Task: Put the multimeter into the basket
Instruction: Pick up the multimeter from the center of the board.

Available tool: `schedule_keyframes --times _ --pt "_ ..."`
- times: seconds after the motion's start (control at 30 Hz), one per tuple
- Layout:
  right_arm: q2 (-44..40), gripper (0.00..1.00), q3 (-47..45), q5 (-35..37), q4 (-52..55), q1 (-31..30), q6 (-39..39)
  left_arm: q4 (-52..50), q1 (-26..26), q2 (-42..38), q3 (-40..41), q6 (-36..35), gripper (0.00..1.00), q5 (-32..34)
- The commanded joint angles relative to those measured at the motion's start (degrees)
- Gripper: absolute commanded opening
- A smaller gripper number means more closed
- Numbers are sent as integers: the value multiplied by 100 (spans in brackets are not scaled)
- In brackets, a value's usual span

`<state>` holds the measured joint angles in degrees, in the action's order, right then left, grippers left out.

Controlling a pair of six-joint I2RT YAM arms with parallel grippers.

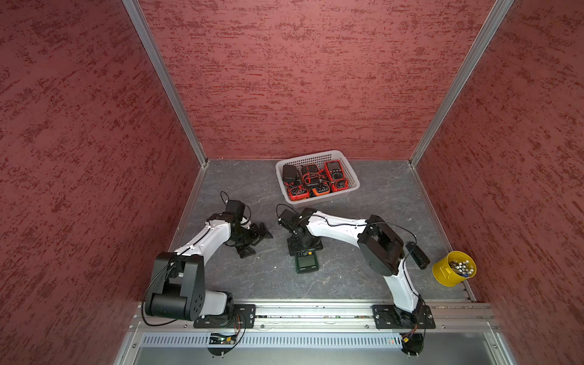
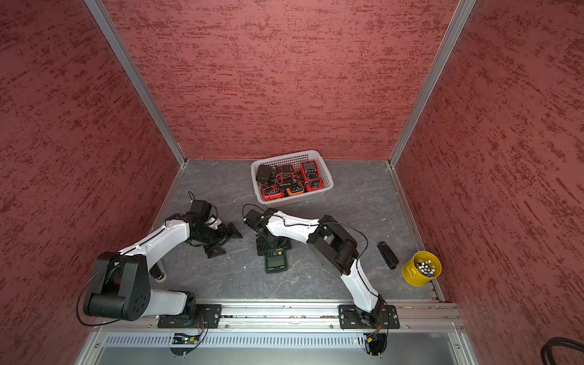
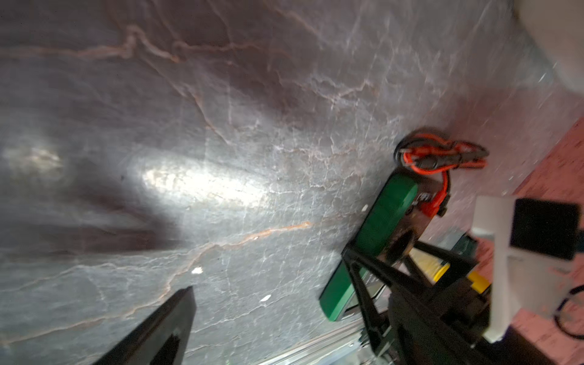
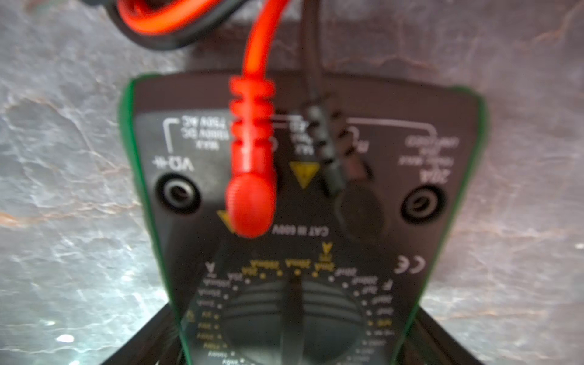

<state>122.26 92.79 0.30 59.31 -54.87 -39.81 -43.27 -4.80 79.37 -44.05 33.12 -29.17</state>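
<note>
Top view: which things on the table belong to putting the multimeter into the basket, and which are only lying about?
Belong to the job:
- green multimeter, not yet in the basket
- white basket
- right gripper, astride the green multimeter

Only lying about:
- yellow cup
- black oblong thing near it
- red multimeters already in the basket

Overhead stereo pair, wrist close-ups (multimeter (image 4: 300, 221) shared)
</note>
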Motion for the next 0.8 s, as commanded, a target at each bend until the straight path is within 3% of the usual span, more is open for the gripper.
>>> schedule_keyframes --times 0.0,0.2,0.4,0.77 --pt "-643 28 42 372 354 -15 401 283 118 -83 -129 126 100 9" --pt "-1364 23 744 735 1007 100 951 568 269 132 -409 405 100 -53" --pt "-1543 22 1883 937 1545 566 1348 734 270 203 -689 559 100 121" --pt "-708 23 4134 746 1387 2415 2755 710 280 436 -1236 626 100 208"
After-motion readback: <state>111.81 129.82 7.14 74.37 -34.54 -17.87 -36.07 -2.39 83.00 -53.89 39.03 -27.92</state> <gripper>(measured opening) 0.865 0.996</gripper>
